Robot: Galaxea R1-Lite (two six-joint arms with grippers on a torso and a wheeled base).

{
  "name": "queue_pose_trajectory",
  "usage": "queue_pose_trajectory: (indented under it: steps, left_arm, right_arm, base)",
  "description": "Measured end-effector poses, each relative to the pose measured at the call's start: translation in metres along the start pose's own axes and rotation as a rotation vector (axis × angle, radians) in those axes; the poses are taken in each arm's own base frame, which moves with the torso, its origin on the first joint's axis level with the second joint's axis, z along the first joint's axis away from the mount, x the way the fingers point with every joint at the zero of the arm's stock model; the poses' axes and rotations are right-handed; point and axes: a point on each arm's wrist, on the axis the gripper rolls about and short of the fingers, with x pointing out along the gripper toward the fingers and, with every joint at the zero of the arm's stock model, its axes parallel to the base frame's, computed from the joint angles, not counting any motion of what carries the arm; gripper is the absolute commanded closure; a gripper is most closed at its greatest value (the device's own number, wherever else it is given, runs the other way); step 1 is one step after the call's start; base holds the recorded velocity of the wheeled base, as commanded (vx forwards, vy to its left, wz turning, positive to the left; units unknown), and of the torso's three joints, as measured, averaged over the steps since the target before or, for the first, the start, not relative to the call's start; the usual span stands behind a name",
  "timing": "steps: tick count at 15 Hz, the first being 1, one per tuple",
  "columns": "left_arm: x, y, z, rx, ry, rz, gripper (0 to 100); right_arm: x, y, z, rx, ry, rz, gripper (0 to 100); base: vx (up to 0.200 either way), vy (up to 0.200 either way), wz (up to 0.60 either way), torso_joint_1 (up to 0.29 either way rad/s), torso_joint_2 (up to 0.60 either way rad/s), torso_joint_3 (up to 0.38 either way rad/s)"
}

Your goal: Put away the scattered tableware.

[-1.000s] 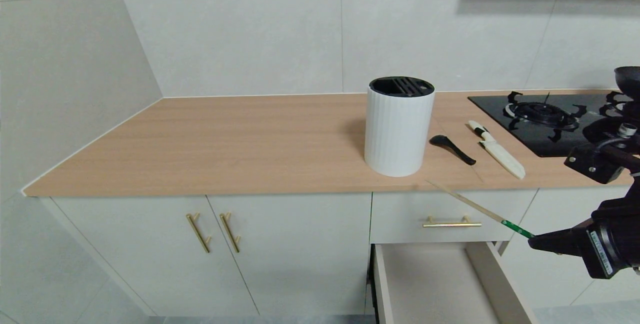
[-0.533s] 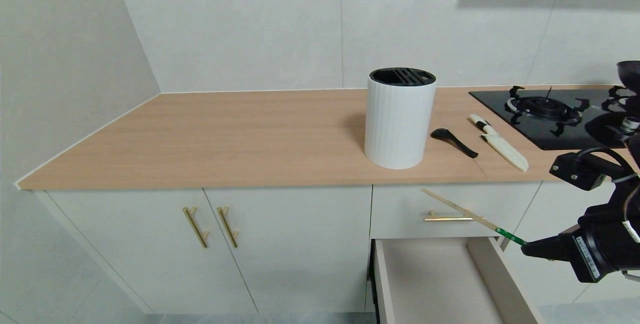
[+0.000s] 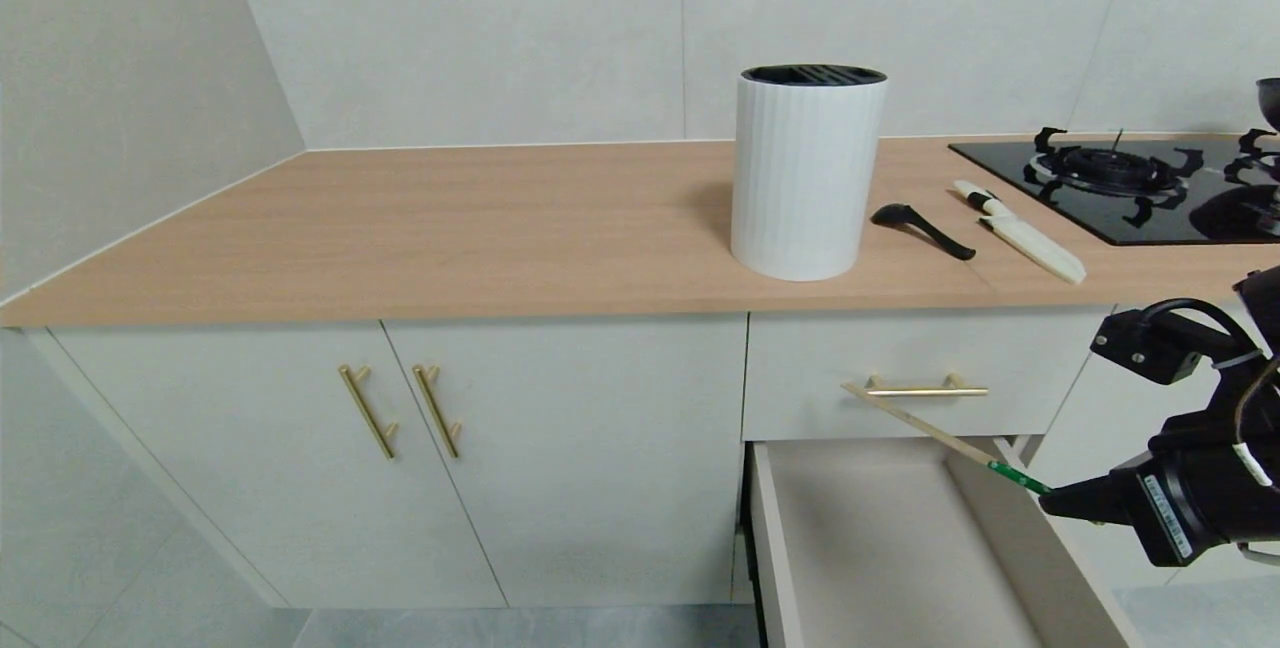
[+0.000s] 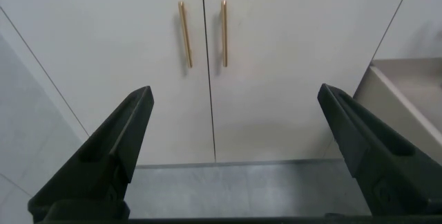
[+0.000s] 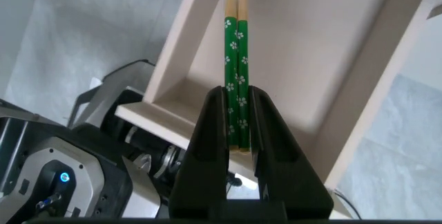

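Observation:
My right gripper (image 3: 1048, 501) is shut on a pair of bamboo chopsticks (image 3: 930, 430) with green flowered ends, holding them slanted over the open drawer (image 3: 1010, 548) below the counter. In the right wrist view the chopsticks (image 5: 235, 65) stick out from between the fingers (image 5: 213, 124), above the pale drawer floor (image 5: 331, 51). On the wooden counter (image 3: 450, 228) stand a white ribbed utensil holder (image 3: 806, 173), with a black spoon (image 3: 920, 228) and a white-bladed knife (image 3: 1020, 243) lying to its right. My left gripper (image 4: 235, 148) is open, facing the cabinet doors (image 4: 207, 65).
A black gas hob (image 3: 1125, 193) sits at the counter's right end. Gold bar handles (image 3: 400, 410) mark the two cabinet doors, and one (image 3: 925, 390) is on the shut drawer above the open one. Tiled wall behind, grey floor (image 4: 235, 189) below.
The head camera has dropped lower, so the counter sits higher in the picture and more of the open drawer shows. The right gripper with the chopsticks has come down over the drawer.

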Motion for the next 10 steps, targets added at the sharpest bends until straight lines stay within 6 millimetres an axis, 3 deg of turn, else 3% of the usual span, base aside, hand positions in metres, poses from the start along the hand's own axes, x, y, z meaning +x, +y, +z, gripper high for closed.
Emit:
queue_pose_trajectory:
  steps: [6,10]
  left_arm:
    - [0.0000,0.0000,0.0000,0.000,0.000,0.000,0]
    - [0.0000,0.0000,0.0000,0.000,0.000,0.000,0]
  right_arm:
    - [0.0043,-0.0007,0.0001,0.003,0.016,0.000,100]
    - [0.0052,-0.0007,0.0001,0.002,0.020,0.001,100]
  base:
    - [0.000,0.000,0.00,-0.149,0.46,0.309]
    - [0.000,0.000,0.00,-0.076,0.37,0.289]
